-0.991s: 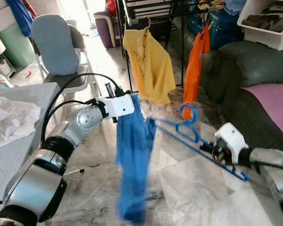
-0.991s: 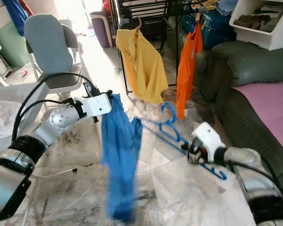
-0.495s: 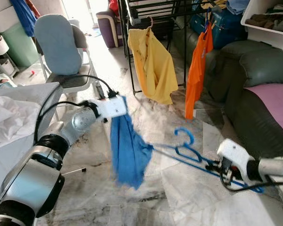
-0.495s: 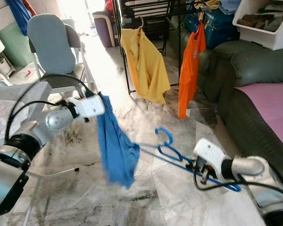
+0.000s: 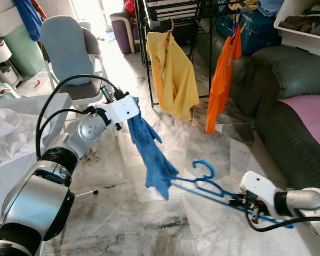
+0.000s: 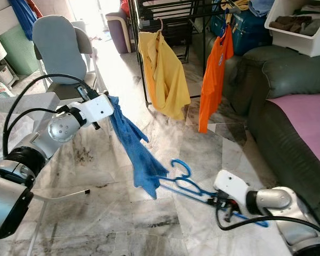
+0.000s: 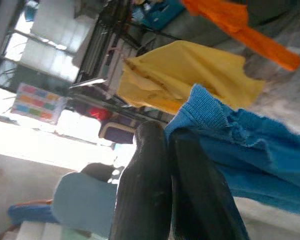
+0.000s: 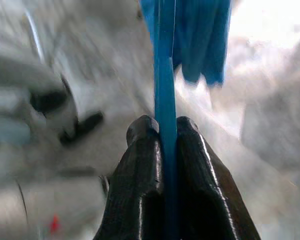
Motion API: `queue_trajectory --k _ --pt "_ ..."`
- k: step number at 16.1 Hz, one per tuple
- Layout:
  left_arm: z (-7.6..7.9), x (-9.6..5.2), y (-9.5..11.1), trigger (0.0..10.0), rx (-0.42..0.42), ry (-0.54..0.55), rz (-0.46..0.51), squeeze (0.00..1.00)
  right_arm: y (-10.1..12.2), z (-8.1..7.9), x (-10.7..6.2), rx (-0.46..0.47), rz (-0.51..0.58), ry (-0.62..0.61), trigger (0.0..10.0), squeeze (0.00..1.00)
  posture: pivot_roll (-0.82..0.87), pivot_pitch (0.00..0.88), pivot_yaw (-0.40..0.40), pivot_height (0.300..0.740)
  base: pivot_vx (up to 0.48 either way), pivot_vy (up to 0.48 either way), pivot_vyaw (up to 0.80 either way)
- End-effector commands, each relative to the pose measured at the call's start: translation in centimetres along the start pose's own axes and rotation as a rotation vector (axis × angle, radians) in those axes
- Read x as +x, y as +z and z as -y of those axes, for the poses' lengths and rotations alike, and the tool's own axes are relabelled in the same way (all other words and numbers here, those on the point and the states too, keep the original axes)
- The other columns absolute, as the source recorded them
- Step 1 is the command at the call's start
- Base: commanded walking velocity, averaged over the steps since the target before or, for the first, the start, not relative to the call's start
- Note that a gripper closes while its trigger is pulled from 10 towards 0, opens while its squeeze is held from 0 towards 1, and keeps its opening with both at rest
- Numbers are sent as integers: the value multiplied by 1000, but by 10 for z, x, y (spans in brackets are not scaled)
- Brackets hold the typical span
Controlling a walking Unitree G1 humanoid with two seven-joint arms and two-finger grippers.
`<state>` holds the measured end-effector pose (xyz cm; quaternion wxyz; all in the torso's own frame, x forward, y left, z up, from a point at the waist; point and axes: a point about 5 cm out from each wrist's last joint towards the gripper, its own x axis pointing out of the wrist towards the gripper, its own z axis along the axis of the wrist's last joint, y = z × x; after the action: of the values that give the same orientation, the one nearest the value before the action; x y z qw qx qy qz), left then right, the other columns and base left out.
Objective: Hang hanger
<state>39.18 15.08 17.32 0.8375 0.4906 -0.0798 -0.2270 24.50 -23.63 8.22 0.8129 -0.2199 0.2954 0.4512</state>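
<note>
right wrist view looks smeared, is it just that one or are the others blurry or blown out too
Right wrist view: floor smeared with motion blur, though the blue hanger between the fingers stays fairly crisp. Left wrist view: window area blown out white, blue cloth clear. Eye views: sharp, with glare on the floor beyond the chair.

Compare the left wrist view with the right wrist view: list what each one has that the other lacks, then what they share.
Left wrist view alone: the left gripper with its jaws shut on an edge of the blue garment, plus the yellow shirt, the orange shirt and the grey chair beyond.

Right wrist view alone: the right gripper with its jaws shut on the blue hanger, over blurred marble floor.

Both: the blue garment, hanging at the hanger's far end in the right wrist view.
</note>
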Motion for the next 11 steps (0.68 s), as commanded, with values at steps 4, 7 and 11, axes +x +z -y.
queue_trajectory --k 4,7,11 --pt "18 -1 -2 10000 -11 -95 -11 0 58 20 -11 -57 296 -104 10000 0 -159 0 116 740 0 0 0" --pt "13 0 -5 10000 1 -59 -48 0 56 21 -7 -56 278 -116 10000 0 -158 0 112 740 0 0 0" --pt "-21 -1 -7 10000 -80 198 -75 0 13 3 -1 -55 26 17 10000 0 -159 0 109 740 0 0 0"
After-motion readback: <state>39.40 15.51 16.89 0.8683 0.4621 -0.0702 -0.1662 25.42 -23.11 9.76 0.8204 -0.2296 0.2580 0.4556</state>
